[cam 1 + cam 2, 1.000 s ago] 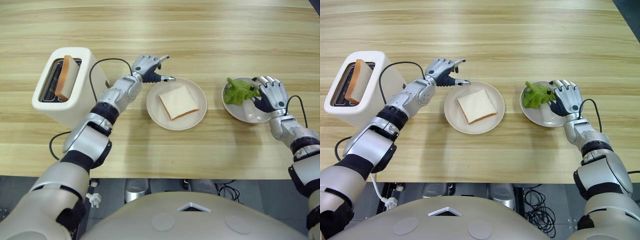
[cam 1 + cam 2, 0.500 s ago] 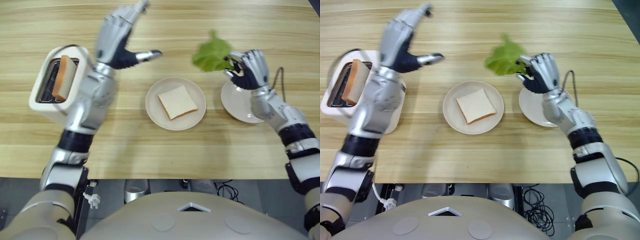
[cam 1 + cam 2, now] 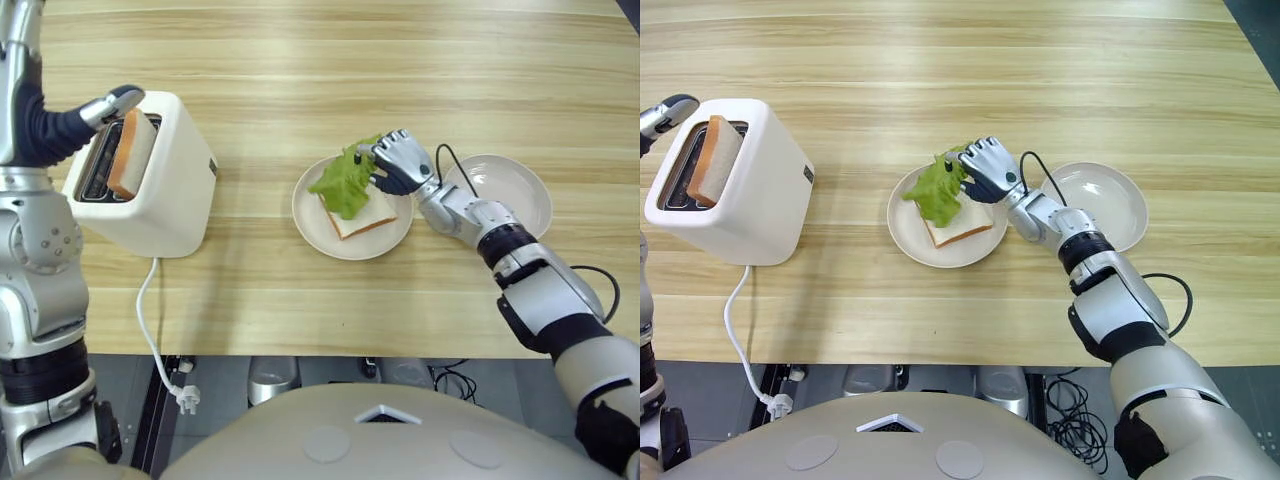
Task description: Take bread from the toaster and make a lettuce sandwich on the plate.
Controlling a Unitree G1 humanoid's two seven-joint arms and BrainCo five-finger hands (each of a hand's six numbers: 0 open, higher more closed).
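A white toaster (image 3: 150, 190) stands at the left with one slice of bread (image 3: 130, 152) upright in its slot. My left hand (image 3: 45, 120) is raised at the toaster's left side, open, its thumb above the slot, holding nothing. At the centre, a cream plate (image 3: 312, 226) carries a slice of bread (image 3: 377, 213) lying flat. My right hand (image 3: 398, 165) is shut on a green lettuce leaf (image 3: 343, 182), which hangs over the slice's left part. Whether the leaf touches the slice I cannot tell.
An empty cream plate (image 3: 512, 195) sits right of the centre plate, just behind my right forearm. The toaster's white cord (image 3: 148, 305) runs off the table's front edge to a hanging plug (image 3: 186, 398). Bare wooden table lies beyond the plates.
My right hand lifted the lettuce off the right plate and carried it left, down over the bread. My left hand left the centre plate's rim and swung up and left, beside the toaster.
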